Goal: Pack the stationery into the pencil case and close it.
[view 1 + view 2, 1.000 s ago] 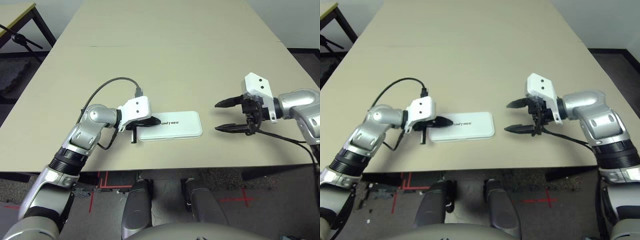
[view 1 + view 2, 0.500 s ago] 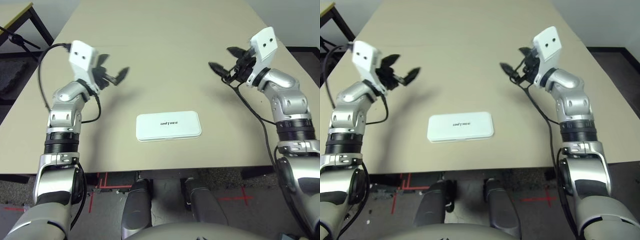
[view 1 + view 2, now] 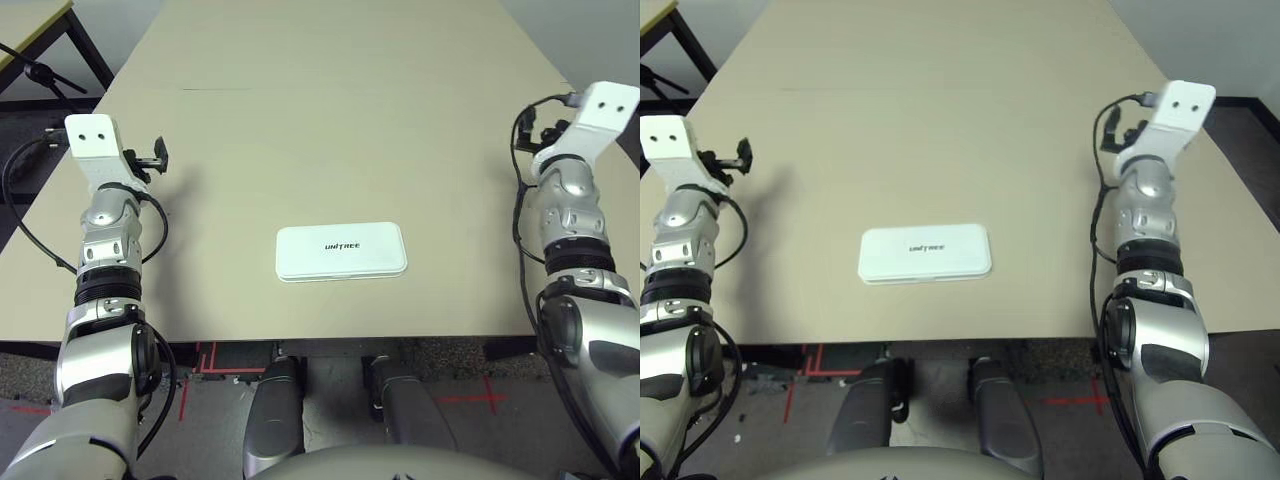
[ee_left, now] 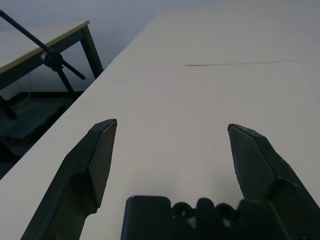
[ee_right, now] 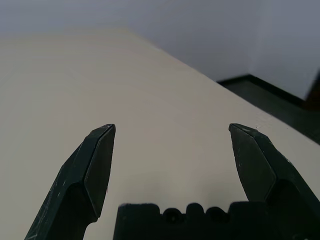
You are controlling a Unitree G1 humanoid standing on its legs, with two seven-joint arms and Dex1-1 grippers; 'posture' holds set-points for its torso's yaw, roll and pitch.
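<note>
The white pencil case lies shut and flat near the table's front edge, its "UNITREE" lettering facing up. The marker, highlighter, grey-blue block and pencil are out of view. My left gripper is raised at the far left, well away from the case, open with nothing between its fingers. My right gripper is raised at the far right, also far from the case, open and holding nothing. In the head views the left gripper and right gripper point away over the table.
The beige table stretches far back, with a thin seam across it. A second table with dark legs stands off the left side. Dark floor lies beyond the right edge.
Both arms have swung further outward and forward over the table, reaching out level near its left and right edges. The case has stayed where it was, shut.
</note>
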